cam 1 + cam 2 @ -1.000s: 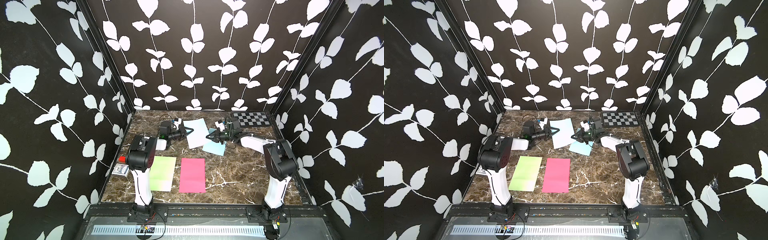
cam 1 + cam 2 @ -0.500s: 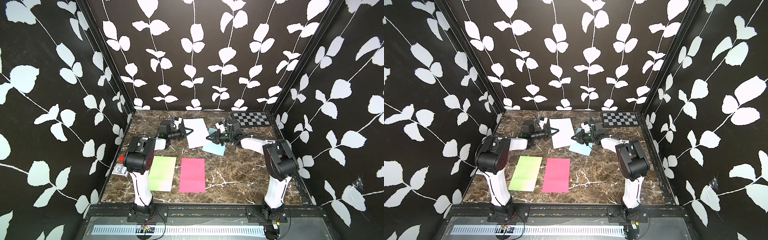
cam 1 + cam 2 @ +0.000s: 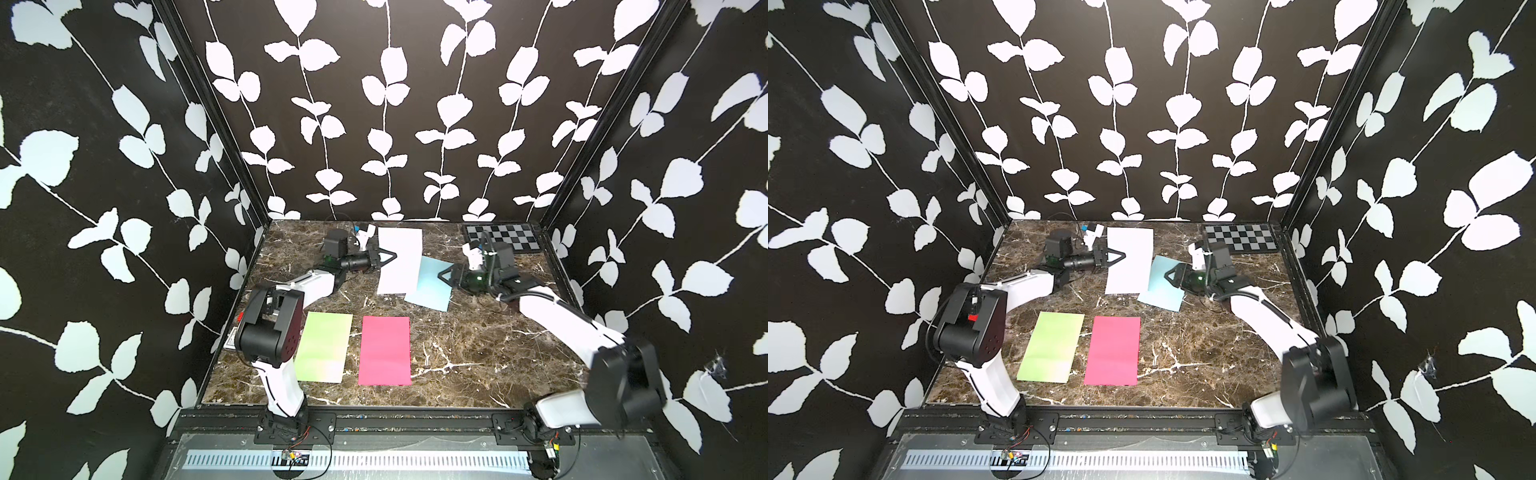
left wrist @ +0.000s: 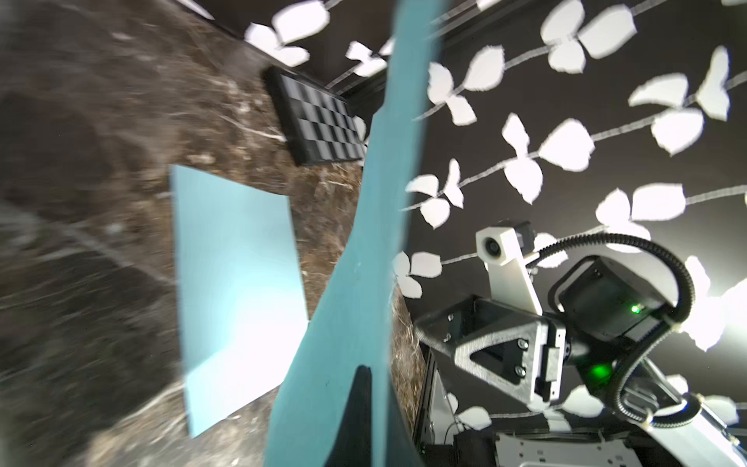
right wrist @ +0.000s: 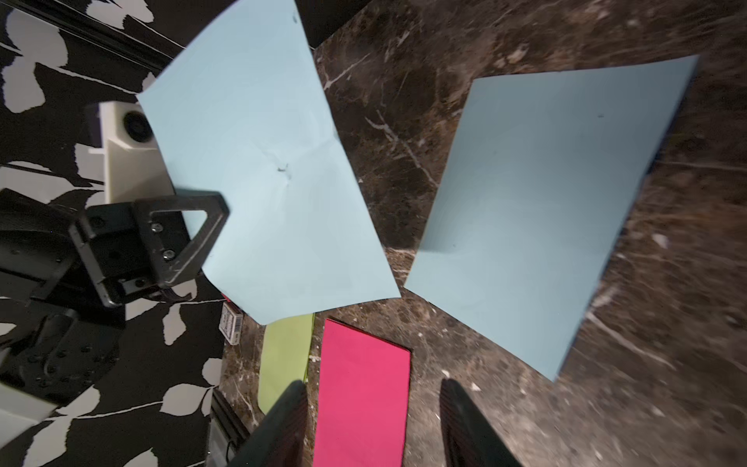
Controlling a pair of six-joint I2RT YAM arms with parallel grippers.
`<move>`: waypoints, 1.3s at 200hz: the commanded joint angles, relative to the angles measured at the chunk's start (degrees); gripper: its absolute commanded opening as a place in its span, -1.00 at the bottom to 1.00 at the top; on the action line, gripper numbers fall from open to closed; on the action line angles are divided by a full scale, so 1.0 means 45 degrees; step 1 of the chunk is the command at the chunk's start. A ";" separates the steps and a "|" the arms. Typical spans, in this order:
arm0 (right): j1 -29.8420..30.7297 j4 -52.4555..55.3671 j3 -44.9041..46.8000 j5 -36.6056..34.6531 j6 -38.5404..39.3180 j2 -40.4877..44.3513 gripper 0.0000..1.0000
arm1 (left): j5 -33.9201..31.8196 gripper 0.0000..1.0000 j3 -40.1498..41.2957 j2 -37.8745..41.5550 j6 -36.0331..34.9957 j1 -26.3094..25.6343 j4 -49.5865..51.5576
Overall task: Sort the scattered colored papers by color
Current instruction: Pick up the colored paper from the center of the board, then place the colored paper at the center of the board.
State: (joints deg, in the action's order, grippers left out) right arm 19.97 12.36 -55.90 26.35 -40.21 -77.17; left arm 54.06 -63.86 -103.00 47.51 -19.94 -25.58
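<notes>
Operator: Both hands swapped roles over that last second. My right hand (image 5: 374, 388) let go and its jaws stood apart with nothing between them, while my left hand (image 3: 384, 259) pinched fully down on the edge of the raised blue sheet (image 5: 266, 170).

Supervisor: Where did that leave the papers?

Operator: That sheet hung off the worktop (image 3: 478, 353) in the upper middle of a top view, washed white by glare. The second blue sheet (image 3: 430, 286) lay flat just right of it. The green sheet (image 3: 324, 347) and pink sheet (image 3: 385, 351) lay side by side, lower centre.

Supervisor: Meaning?

Operator: I judged the handover done, but the two blues were not yet stacked.
</notes>
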 commanded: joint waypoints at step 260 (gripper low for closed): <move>-0.0233 0.1555 0.2714 -0.2954 -0.0069 0.5925 0.28 | -0.8306 -1.00 0.3048 -0.2626 0.6121 -0.8848 -0.3465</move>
State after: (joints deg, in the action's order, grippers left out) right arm 19.07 21.67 -45.23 12.69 -40.07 -50.28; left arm 17.19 -50.52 -118.87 76.71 -58.96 -46.33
